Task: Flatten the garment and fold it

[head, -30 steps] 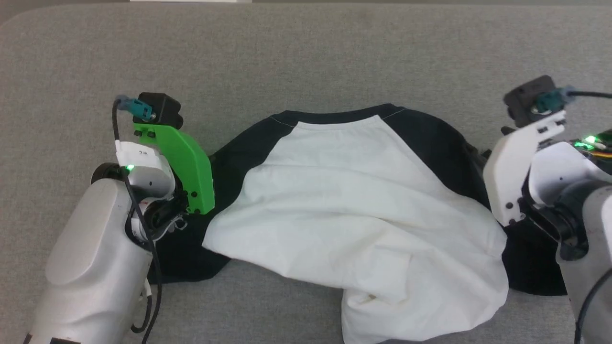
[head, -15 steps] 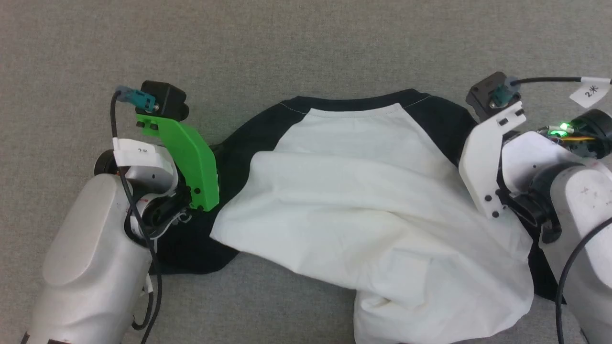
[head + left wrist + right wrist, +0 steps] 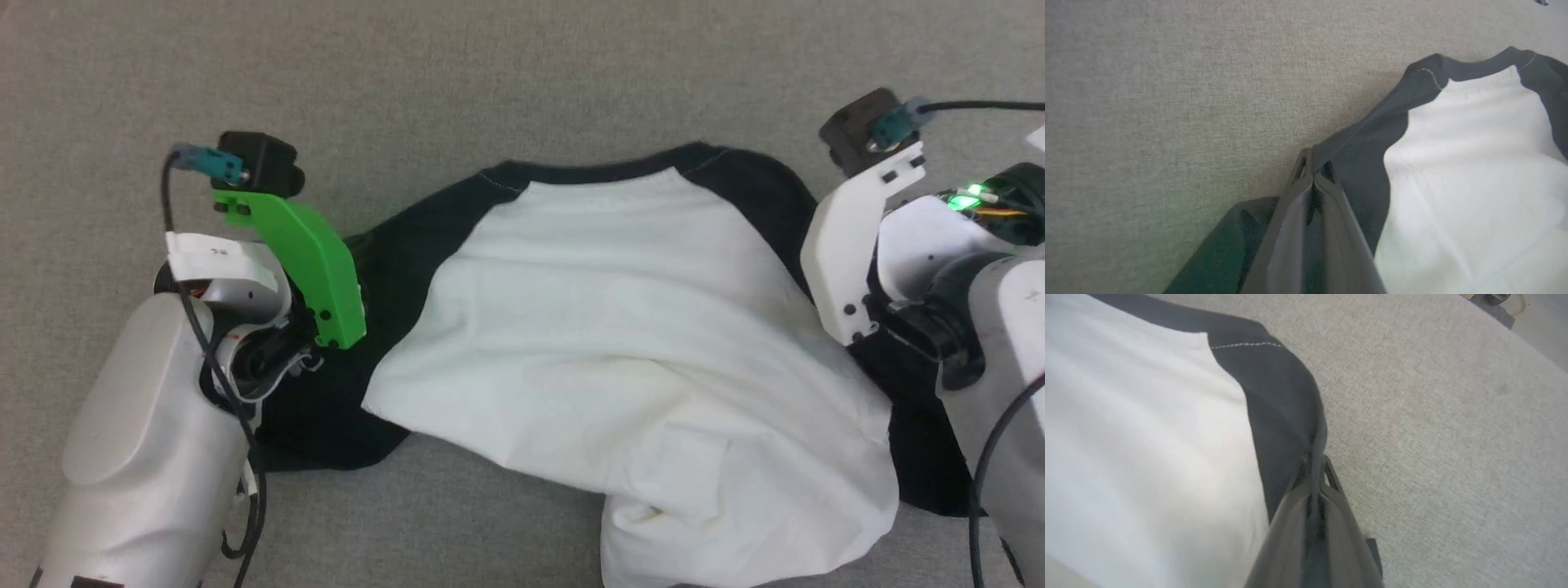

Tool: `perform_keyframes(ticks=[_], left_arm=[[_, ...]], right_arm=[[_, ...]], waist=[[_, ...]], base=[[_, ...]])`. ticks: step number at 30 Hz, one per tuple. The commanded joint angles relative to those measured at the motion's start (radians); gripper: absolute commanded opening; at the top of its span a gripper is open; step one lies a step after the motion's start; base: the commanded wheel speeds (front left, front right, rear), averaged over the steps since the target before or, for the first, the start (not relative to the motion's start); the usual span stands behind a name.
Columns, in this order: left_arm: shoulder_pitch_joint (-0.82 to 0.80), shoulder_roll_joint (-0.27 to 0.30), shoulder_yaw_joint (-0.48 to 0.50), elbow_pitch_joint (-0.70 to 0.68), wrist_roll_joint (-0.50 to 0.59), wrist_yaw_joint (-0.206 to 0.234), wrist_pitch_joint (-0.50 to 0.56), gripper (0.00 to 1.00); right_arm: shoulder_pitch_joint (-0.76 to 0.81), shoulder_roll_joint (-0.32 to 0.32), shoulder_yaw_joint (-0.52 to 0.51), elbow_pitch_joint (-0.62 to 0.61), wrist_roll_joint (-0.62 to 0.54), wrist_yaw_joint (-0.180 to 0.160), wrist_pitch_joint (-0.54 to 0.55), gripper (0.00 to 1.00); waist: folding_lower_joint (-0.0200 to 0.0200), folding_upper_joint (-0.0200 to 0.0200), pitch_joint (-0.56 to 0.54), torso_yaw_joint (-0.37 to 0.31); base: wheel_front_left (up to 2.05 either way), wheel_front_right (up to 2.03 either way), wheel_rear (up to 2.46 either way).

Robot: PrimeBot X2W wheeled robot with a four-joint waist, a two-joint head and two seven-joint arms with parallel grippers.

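Grey fabric counter (image 3: 490,82) lies all round the shirt (image 3: 620,351). In the head view a green bracket (image 3: 310,261) and a white bracket (image 3: 849,245) cover both grips. The left jaws are pressed together on the edge of the black left sleeve (image 3: 1363,163), and the right jaws likewise pinch the right sleeve (image 3: 1286,408). The shirt spans between them, white hem bunched nearest, collar (image 3: 604,167) farthest.
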Motion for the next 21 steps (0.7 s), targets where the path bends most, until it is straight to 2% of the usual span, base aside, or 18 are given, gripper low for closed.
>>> perform_keyframes(ticks=[1,6,13,21], left_arm=[[-0.02,0.005,0.012,-0.005,-0.004,-0.008,-0.018,0.0],[-0.095,-0.005,0.036,-0.028,-0.019,-0.036,-0.078,0.0],[-0.259,0.005,0.06,0.006,0.017,-0.042,-0.132,0.0],[-0.434,0.006,0.079,0.093,0.109,0.001,-0.228,0.0]], right_arm=[[-0.008,0.004,-0.019,-0.012,0.019,-0.002,-0.018,0.0],[-0.043,-0.011,-0.053,-0.07,0.082,-0.002,-0.045,0.0],[-0.142,0.002,-0.115,-0.069,0.154,-0.002,-0.089,0.0],[-0.271,0.06,-0.191,-0.016,0.249,-0.002,-0.131,0.0]], waist=[[0.0,0.0,-0.056,-0.011],[0.0,0.0,-0.143,-0.021],[0.0,0.0,-0.266,-0.047],[0.0,0.0,-0.355,-0.073]], base=[[0.0,0.0,0.0],[0.0,0.0,0.0],[0.0,0.0,0.0],[0.0,0.0,0.0]])
